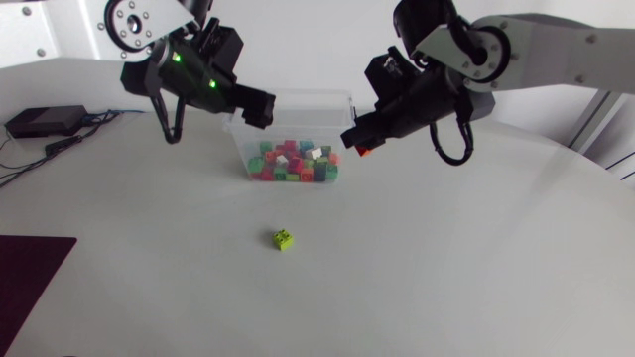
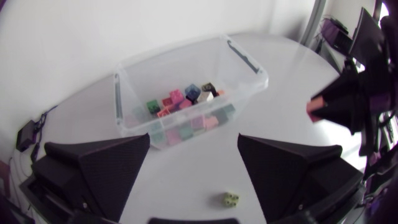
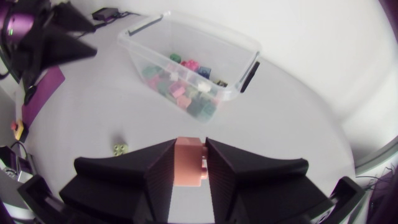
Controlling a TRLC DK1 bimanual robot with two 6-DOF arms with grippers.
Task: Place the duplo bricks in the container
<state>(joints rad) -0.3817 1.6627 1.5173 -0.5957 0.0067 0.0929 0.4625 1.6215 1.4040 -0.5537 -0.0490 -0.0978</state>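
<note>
I had two arms over the white tabletop point(image 1: 446, 258), one pincer on each. My left pincer point(image 1: 260, 107) hung by the left end of the single clear container point(image 1: 243, 149), its two fingers spread wide apart with nothing between them. My right pincer point(image 1: 357, 139) hung by the container's right end, closed on one salmon-red brick point(image 3: 188, 165), which sat pinched between both fingers with its lower part showing below the tips. The container stood upright with no lid on it, between the two pincers and touching neither. In it lay a heap of bricks point(image 1: 296, 162), green, pink, red, white, blue and at least one black. They were piled too closely for me to count them exactly, though they were well over a dozen. One lime-green brick point(image 1: 284, 238) lay alone on the tabletop, on the near side of the container and well apart from it, with four studs on top visible from my left wrist. Off to my left sat one black box point(image 1: 45, 120) with cables trailing from it, and one dark maroon mat point(image 1: 25, 283) covered the near left corner.
</note>
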